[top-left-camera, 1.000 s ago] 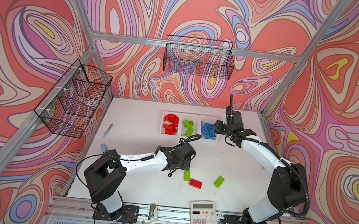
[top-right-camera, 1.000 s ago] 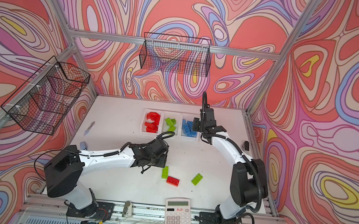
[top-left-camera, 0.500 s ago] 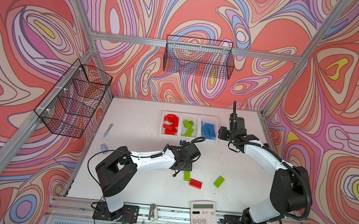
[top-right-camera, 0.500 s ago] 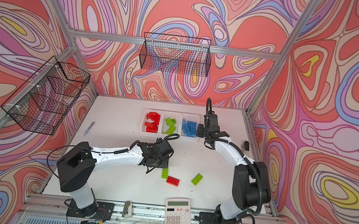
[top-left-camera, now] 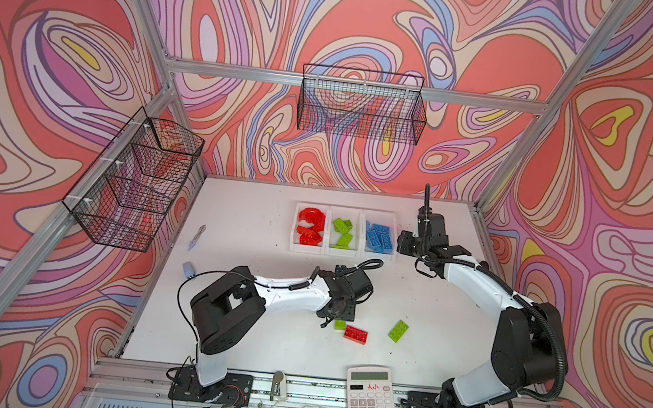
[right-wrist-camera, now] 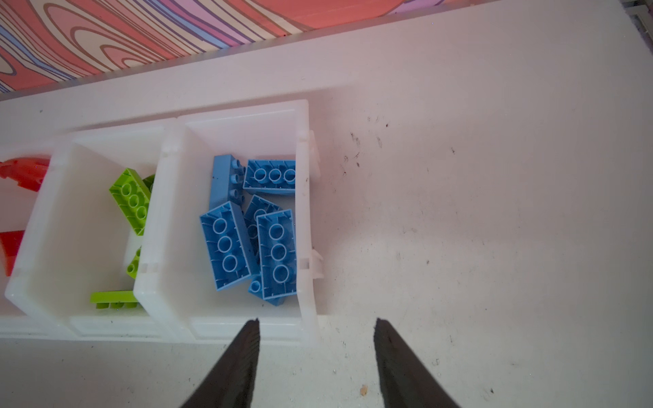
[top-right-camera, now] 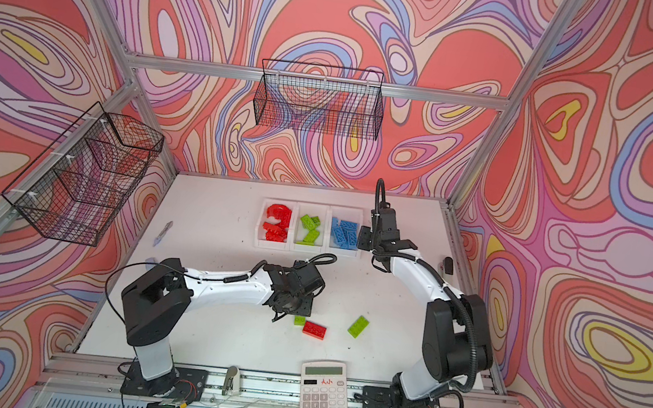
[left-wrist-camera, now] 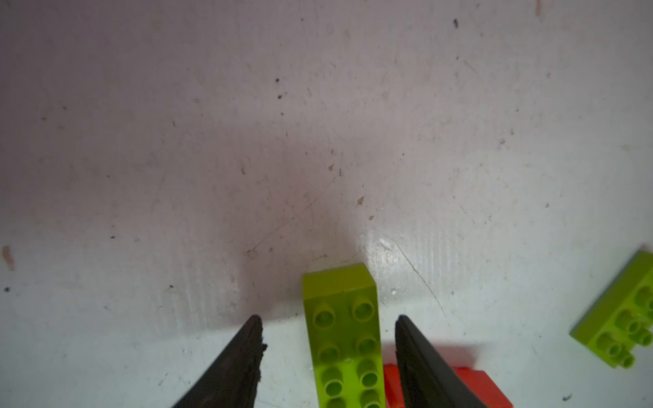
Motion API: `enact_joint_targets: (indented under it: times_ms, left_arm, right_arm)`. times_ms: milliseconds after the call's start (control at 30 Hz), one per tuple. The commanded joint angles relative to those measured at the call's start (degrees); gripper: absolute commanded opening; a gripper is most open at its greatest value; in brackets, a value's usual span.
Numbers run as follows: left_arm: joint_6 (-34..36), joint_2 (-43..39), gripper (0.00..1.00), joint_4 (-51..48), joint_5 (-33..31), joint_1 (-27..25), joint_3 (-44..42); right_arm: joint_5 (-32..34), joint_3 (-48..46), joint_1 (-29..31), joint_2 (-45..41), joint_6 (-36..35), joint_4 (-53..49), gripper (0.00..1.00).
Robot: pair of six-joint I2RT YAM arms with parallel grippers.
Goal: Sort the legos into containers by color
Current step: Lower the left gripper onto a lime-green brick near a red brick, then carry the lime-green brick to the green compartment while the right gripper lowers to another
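Three joined white containers stand at the back: one with red legos (top-left-camera: 305, 248), one with green (top-left-camera: 341, 252), one with several blue (right-wrist-camera: 304, 212). Loose on the table lie a green brick (left-wrist-camera: 344, 335), a red brick (top-left-camera: 356, 334) touching it, and another green brick (top-left-camera: 398, 330). My left gripper (left-wrist-camera: 328, 318) is open and low over the first green brick, a finger on each side with gaps. My right gripper (right-wrist-camera: 317, 321) is open and empty, just off the front right corner of the blue container.
A calculator (top-left-camera: 371, 398) lies on the table's front edge. Black wire baskets hang on the left wall (top-left-camera: 134, 183) and the back wall (top-left-camera: 363, 108). A small pen-like item (top-left-camera: 196, 236) and a grey-blue piece (top-left-camera: 188, 269) lie at the left.
My left gripper has moved right and toward the front, down over the green brick. The right gripper has shifted slightly right, off the blue container.
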Motion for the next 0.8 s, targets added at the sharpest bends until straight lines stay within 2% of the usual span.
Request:
enact_joint_targets:
  times_ms: [0, 200, 367, 500, 767]
  left_arm:
    - [-0.03, 2.19, 0.61, -0.67, 0.91, 0.32, 1.13]
    - [2.17, 3.3, 0.53, -0.74, 1.52, 0.72, 2.25]
    - [3.33, 2.59, 0.34, 0.17, 1.15, 1.46, 0.55]
    - [4.82, 2.41, 0.24, -0.31, 0.89, 2.25, 0.68]
    - [15.99, 1.2, 0.17, -2.24, -2.62, 7.85, 7.07]
  right_arm:
    - [1.15, -0.61, -0.4, -1.67, 0.52, -0.2, 0.55]
    - [1.29, -0.69, -0.4, -1.77, 1.19, -0.33, 0.55]
    - [1.6, -0.78, -0.4, -1.55, 1.11, -0.42, 0.55]
    - [1.94, -0.77, -0.4, -1.68, 1.15, -0.59, 0.54]
    - [2.0, -0.68, -0.4, -1.84, 1.49, -1.0, 0.54]
